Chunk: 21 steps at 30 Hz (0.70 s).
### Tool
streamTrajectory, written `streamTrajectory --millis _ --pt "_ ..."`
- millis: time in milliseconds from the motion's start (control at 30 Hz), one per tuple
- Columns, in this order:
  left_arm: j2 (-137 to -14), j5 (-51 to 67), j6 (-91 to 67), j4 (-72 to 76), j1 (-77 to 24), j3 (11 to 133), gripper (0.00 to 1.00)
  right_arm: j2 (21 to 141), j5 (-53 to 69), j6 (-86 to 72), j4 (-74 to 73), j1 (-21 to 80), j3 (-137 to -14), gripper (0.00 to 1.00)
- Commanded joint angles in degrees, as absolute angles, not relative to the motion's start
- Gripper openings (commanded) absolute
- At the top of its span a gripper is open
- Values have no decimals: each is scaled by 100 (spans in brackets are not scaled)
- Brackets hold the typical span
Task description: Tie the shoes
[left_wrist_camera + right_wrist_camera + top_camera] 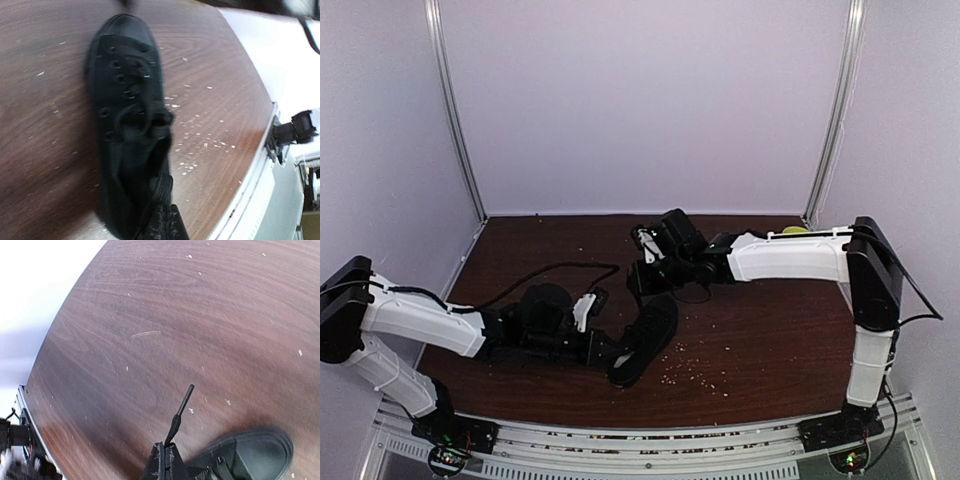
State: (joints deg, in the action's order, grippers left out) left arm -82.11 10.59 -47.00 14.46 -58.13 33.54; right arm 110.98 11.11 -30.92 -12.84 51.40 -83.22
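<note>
Dark wooden table [770, 335] — crumbs [695, 373] (pale)

Dark wood-grain table [770, 330] with a black sneaker [645, 340] and scattered pale specks [695, 372].

One black sneaker [645, 340], two white arms [420, 320] [790, 255], one brown table [770, 330], many scattered pale crumbs [695, 372]

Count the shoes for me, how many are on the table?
1. The black shoe lies on the table, in its front half, near the middle. No second shoe shows.
</note>
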Motion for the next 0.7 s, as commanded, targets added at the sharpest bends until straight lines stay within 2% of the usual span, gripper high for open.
streamTrajectory --millis 0,367,667 --pt "-7944 503 -4922 1398 -5810 3191 0 10364 985 -3267 -623 5132 -7412 0" --pt "-7644 403 -4751 1336 -5066 3337 0 8089 -75 -3761 -94 5161 -5053 0" --pt "-8130 855 -4051 1250 -4309 4132 0 7080 -47 -3581 208 5432 -4456 0"
